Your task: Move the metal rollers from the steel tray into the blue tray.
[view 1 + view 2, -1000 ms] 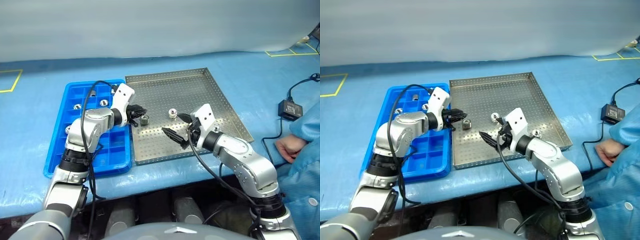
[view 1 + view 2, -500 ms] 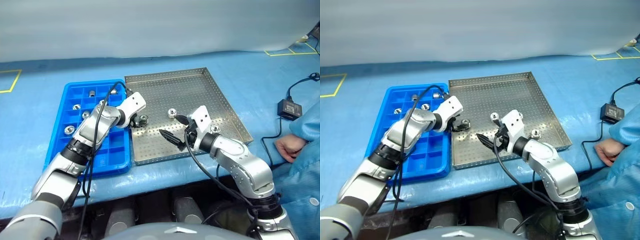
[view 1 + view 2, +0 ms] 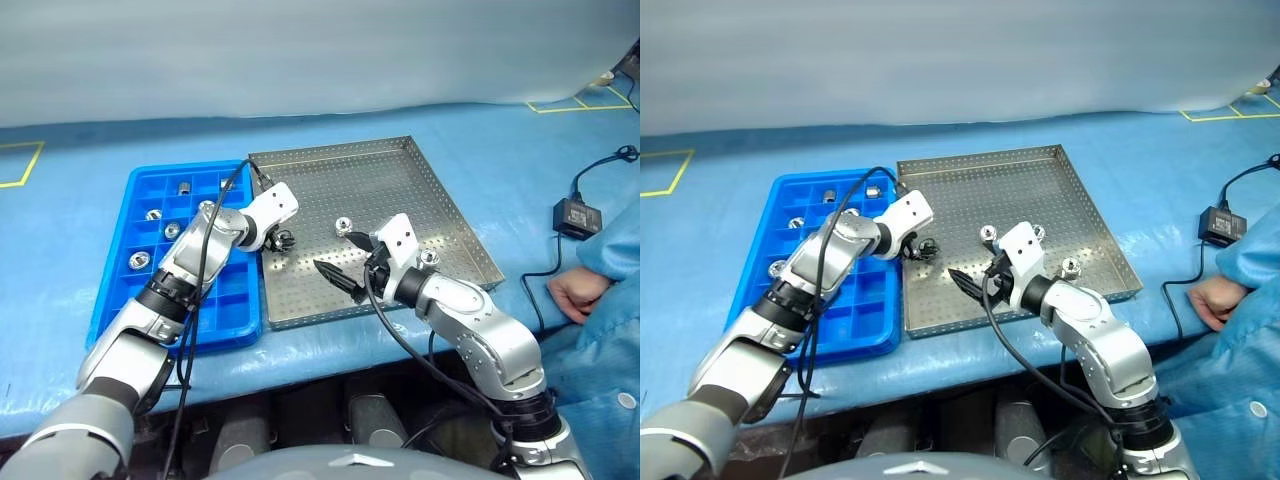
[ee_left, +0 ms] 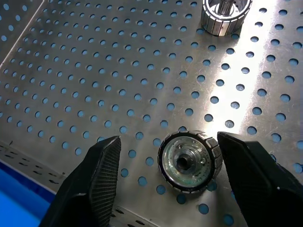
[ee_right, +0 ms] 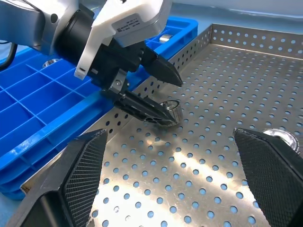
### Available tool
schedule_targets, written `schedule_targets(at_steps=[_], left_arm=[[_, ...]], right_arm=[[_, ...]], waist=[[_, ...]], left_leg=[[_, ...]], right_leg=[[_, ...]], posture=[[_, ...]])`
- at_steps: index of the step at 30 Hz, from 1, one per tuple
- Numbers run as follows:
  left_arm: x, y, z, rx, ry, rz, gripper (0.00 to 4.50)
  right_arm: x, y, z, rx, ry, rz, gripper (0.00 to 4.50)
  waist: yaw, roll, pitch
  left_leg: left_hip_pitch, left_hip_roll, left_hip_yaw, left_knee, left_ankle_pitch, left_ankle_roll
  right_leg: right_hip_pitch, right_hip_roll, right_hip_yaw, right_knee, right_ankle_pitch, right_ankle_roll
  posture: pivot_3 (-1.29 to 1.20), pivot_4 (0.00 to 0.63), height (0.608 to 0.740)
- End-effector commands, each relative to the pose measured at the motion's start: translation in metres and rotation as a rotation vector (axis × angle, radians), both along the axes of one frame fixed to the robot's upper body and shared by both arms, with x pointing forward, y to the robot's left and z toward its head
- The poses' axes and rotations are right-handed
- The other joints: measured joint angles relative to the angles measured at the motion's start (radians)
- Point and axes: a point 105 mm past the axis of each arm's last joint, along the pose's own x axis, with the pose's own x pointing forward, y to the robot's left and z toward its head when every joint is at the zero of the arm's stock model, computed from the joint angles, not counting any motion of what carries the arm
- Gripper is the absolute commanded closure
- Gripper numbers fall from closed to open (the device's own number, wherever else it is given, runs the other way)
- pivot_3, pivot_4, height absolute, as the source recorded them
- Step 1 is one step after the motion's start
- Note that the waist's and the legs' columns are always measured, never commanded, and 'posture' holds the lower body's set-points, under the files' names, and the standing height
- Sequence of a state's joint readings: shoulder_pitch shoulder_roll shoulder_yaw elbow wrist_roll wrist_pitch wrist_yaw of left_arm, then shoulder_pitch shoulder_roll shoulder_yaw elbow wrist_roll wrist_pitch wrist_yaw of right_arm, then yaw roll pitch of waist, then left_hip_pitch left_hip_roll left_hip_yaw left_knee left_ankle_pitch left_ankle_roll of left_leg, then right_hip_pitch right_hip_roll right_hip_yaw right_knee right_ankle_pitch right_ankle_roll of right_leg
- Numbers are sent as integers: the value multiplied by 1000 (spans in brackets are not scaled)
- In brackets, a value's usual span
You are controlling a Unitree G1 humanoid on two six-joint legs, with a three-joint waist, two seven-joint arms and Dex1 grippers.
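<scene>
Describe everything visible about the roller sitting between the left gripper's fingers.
The metal roller is a small, shiny silver ring with a ribbed outer band, a darker inner face and a central hole. It lies flat, hole facing up, on the perforated floor of the steel tray, close to the rim beside the blue tray. The left gripper straddles it with its black fingers open, one on each side; a gap shows only on the left finger's side, so nothing grips it yet.
</scene>
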State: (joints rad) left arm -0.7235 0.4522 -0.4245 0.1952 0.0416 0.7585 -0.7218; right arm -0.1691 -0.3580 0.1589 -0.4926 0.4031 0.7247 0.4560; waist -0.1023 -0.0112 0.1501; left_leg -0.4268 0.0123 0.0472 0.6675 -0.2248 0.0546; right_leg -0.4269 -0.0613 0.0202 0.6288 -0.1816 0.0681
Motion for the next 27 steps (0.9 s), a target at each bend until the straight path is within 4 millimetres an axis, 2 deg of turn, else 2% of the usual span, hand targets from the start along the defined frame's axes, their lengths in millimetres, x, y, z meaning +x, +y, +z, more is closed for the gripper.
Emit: schedule_targets(at_steps=[1,3,10,12,15,17,20,23,27], left_arm=[[-12,9,-31,53,103,18,1571],[-17,10,-36,63,124,8,2208],[-21,13,-40,56,138,8,2208],[-18,9,-33,9,127,19,2208],[-17,-2,-14,-158,131,23,2208],[-14,1,-7,-186,110,47,2208],[-12,10,-9,-147,91,71,2807],[-11,15,-14,-81,80,76,3754],[-8,14,-12,-57,53,70,3754]], right_arm=[[-1,3,18,24,-73,0,0],[0,3,20,28,-80,-7,0],[3,2,24,31,-93,-23,0],[3,3,24,29,-91,-20,0],[2,5,22,24,-86,-10,0],[2,7,22,25,-84,-7,0],[2,8,22,25,-83,-4,0],[3,9,23,27,-85,-1,0],[4,10,23,28,-86,1,0]], waist=[[-4,2,-3],[-10,3,-5],[-26,4,-10],[-27,4,-10],[-26,4,-10],[-23,4,-10],[-20,4,-10],[-21,4,-10],[-22,4,-10]], left_leg=[[0,0,0,0,0,0],[0,0,0,0,0,0],[2,0,0,-2,0,0],[3,0,0,-3,0,0],[3,0,0,-3,0,0],[2,0,0,-3,0,0],[1,-1,0,-3,0,0],[1,-1,0,-2,0,0],[3,0,0,-2,0,0]], right_leg=[[0,0,0,0,0,0],[0,0,0,0,0,1],[1,0,1,0,-1,1],[1,0,1,0,-1,0],[1,0,1,0,-1,0],[0,0,1,0,-1,0],[0,0,1,-1,-1,1],[0,0,1,0,-1,1],[1,0,1,0,-1,1]], posture=[[-215,150,740],[-214,150,740],[-209,150,740],[-209,150,740],[-209,150,740],[-205,150,740],[-197,150,740],[-197,150,740],[-196,150,740]])
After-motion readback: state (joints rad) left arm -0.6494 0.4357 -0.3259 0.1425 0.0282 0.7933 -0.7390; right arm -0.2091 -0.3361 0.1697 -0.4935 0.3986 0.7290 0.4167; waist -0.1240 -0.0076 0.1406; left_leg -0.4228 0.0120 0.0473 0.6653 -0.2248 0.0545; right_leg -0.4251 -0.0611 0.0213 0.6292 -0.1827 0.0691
